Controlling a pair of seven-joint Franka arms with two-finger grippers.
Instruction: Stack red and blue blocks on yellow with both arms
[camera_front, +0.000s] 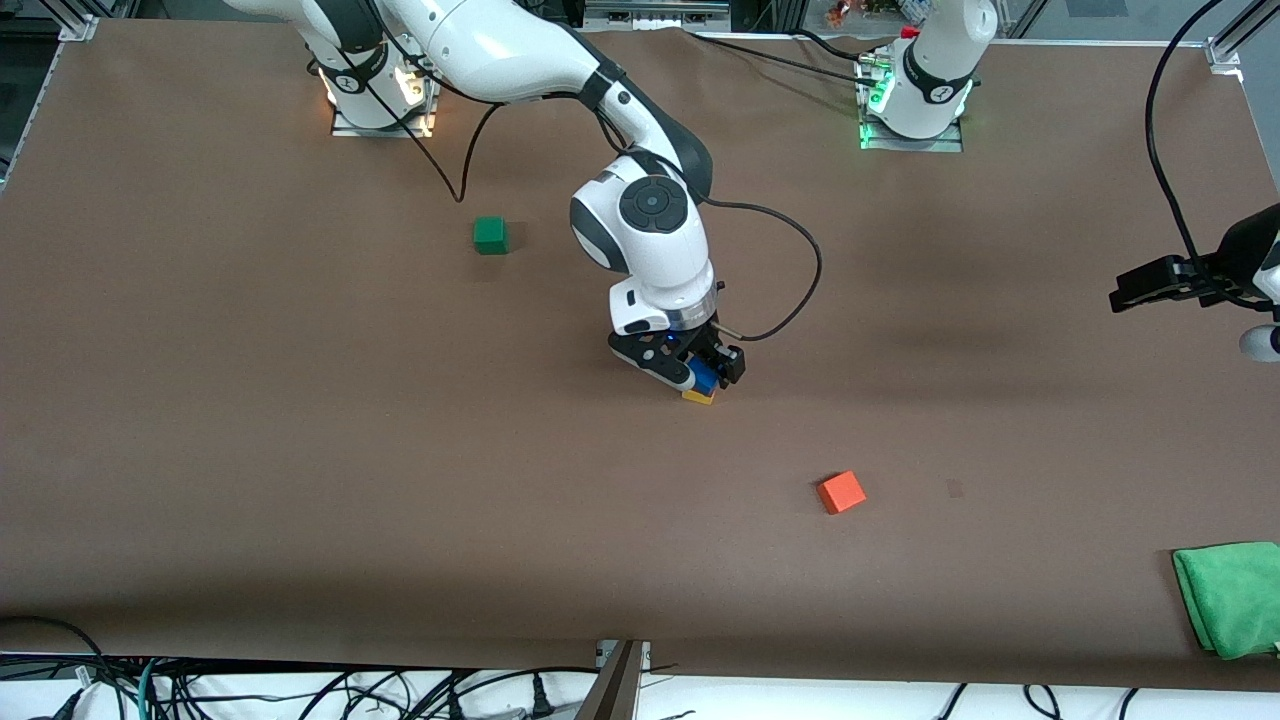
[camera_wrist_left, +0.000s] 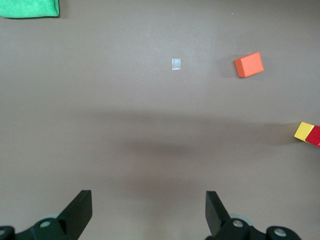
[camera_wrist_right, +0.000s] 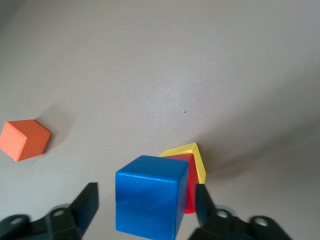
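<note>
At counter (camera_front: 300, 420) middle, right gripper (camera_front: 712, 372) stands over stack, fingers wide, blue block (camera_wrist_right: 150, 196) between them untouched by either; blue block atop red block (camera_wrist_right: 186, 181), red on yellow block (camera_wrist_right: 192, 152); left gripper (camera_wrist_left: 149, 212) waits wide open over left arm's end of counter

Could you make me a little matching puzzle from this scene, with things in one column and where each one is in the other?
Things:
1. blue block
2. red block
3. orange cube
4. green cloth

Places:
A. on the yellow block
B. alone on the table, nearer the front camera than the stack
C. between the right gripper's open fingers, atop the stack
D. at the table's edge, toward the left arm's end

The left gripper waits open over bare table.

Pairs: 1-C, 2-A, 3-B, 4-D
</note>
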